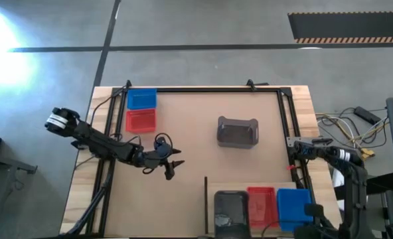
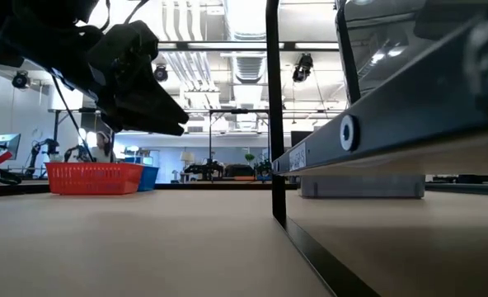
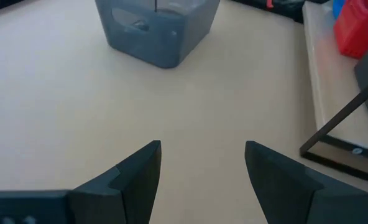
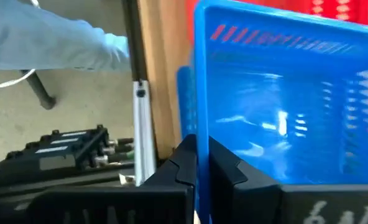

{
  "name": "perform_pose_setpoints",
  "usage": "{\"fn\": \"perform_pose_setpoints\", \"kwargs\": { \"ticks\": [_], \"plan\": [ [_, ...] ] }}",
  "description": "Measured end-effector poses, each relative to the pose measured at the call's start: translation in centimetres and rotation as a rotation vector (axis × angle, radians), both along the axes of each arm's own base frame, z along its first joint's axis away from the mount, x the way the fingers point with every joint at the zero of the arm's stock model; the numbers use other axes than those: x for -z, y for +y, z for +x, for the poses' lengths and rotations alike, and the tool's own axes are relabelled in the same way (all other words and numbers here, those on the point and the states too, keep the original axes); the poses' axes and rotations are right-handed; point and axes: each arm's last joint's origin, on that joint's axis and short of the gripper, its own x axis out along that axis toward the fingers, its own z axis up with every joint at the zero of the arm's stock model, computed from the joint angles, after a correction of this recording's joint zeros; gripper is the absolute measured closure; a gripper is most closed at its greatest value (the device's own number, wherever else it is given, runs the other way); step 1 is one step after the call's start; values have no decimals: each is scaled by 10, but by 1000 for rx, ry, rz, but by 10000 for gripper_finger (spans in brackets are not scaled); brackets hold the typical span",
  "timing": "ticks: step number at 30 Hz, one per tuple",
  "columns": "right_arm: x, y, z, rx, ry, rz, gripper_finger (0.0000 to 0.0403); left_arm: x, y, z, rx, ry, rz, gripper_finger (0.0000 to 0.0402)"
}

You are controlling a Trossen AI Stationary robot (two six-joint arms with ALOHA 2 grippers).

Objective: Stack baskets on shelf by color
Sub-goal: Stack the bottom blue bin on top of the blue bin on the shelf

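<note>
Left gripper [image 1: 172,161] part open, empty, above bare tabletop; dark smoky grey perforated plastic basket [image 1: 237,131] ahead, mid-table. Right gripper [image 4: 201,163] pinched shut on rim of blue perforated plastic basket [image 1: 294,204], held over another blue basket on pale plywood shelf [image 3: 321,93] beside red basket [image 1: 261,205].

A big dark gripper [image 2: 157,103] hangs above the table [image 2: 145,247] on the left side. Its fingers point to the right, and nothing is between them. Under it, far back near the table's far edge, sits a red basket [image 2: 93,177]. A blue basket [image 2: 147,176] peeks out just behind it. A thin dark post [image 2: 274,115] stands up in the middle. To its right is the pale shelf [image 2: 409,239], with a grey basket [image 2: 362,187] sitting on the table farther back.
</note>
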Motion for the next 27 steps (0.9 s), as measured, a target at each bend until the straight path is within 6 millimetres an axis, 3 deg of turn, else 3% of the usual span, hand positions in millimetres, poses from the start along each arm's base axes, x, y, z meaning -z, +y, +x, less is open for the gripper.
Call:
{"fn": "perform_pose_setpoints", "kwargs": {
  "ticks": [17, 27],
  "plan": [
    [24, 2, 5, -23, 61, -78, 394, -2, 0, 0, 0, -10, -3, 185],
    [29, -1, 9, -71, 63, -104, 382, -2, 0, 0, 1, -22, -8, 185]
  ]
}}
